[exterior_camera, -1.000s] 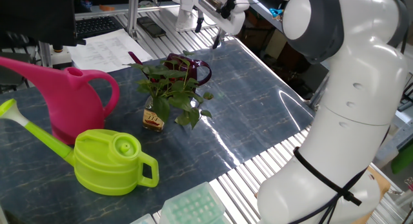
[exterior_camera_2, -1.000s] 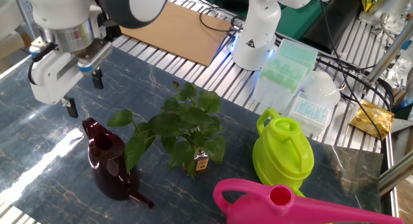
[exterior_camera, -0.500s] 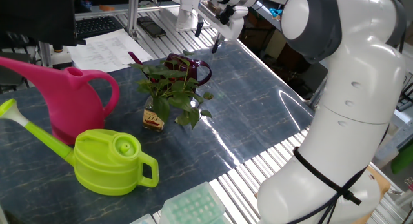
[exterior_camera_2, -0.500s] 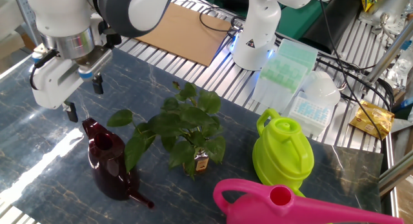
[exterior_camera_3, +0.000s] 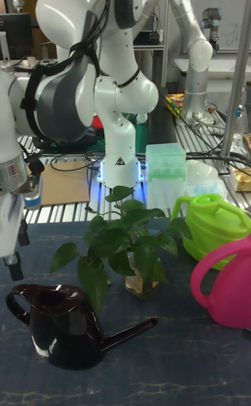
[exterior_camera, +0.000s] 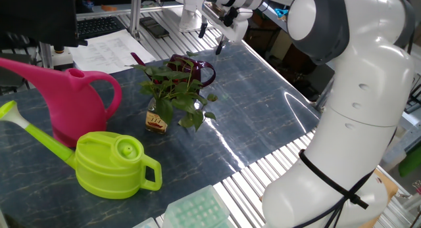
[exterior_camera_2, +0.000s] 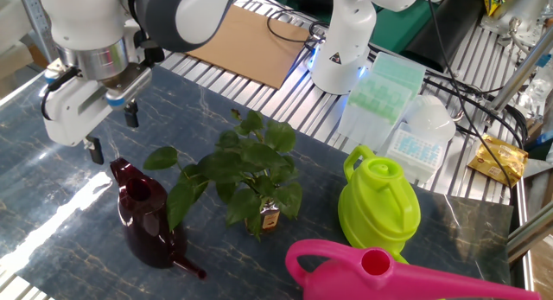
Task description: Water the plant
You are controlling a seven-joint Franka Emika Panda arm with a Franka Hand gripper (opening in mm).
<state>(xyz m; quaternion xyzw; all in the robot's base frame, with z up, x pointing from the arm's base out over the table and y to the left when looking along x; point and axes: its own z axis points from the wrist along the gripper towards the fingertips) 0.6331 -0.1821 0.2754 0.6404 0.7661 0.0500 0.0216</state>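
One fixed view: gripper (exterior_camera: 212,37) hangs open and empty above the far side of the table (exterior_camera: 263,116), behind the maroon watering can (exterior_camera: 192,69). Plant (exterior_camera: 172,95) stands mid-table, just in front of the can.

Other fixed view: fingers spread, touching nothing, above and just beyond the can's handle end. Judged step: approach to grasp the can; next move calls for descent onto the handle.

Tall fixed view: one finger (exterior_camera_3: 12,265) visible just above the handle; green can (exterior_camera_3: 213,219) and pink can (exterior_camera_3: 230,280) sit untouched beside the plant.
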